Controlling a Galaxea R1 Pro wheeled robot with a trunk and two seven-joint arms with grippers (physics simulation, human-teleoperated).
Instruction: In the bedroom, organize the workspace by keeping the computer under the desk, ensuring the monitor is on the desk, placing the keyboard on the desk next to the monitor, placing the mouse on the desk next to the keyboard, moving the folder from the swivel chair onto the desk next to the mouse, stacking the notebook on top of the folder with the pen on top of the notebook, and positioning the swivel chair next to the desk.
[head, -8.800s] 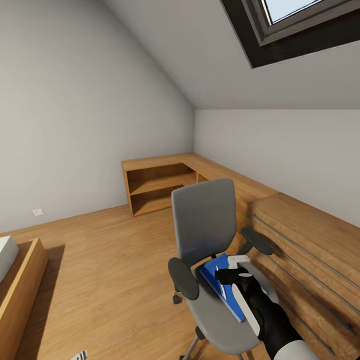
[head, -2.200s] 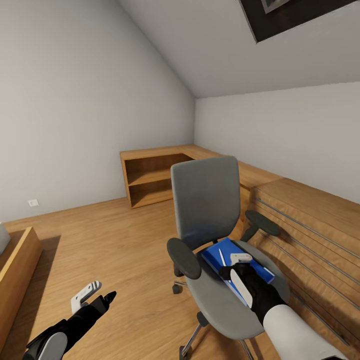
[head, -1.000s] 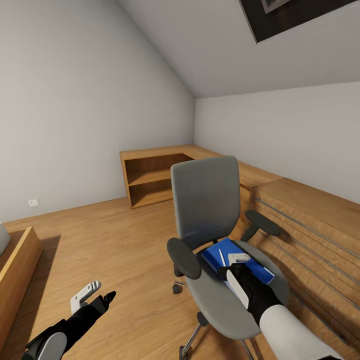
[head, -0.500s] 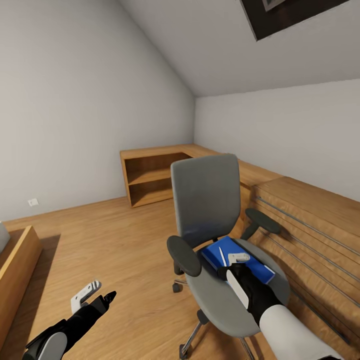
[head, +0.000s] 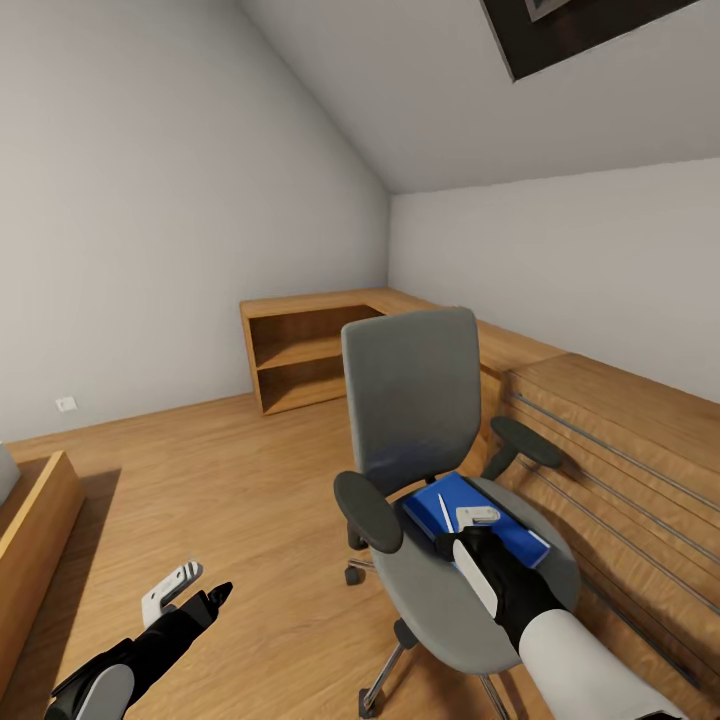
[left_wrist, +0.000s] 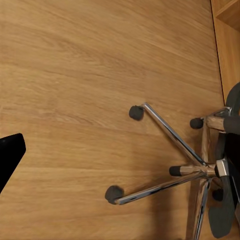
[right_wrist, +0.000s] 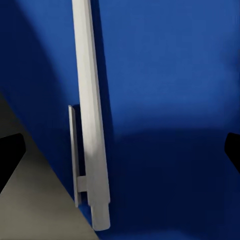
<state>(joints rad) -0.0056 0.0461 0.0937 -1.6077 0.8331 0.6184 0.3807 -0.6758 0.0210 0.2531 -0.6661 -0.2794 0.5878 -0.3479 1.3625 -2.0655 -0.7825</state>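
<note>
While the right gripper (head: 470, 527), fingers spread, hovers over a slim white pen (right_wrist: 91, 120) on a matte blue folder (head: 470, 510), the left gripper (head: 185, 590) hangs open above woodgrain floor (left_wrist: 75, 75).

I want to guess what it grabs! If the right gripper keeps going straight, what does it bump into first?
Most likely the flat blue folder on the grey padded swivel chair, just beside the thin white pen. The right gripper points straight down at it.

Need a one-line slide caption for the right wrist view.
Right gripper open above the white pen lying on a blue book on the swivel chair seat.
</note>
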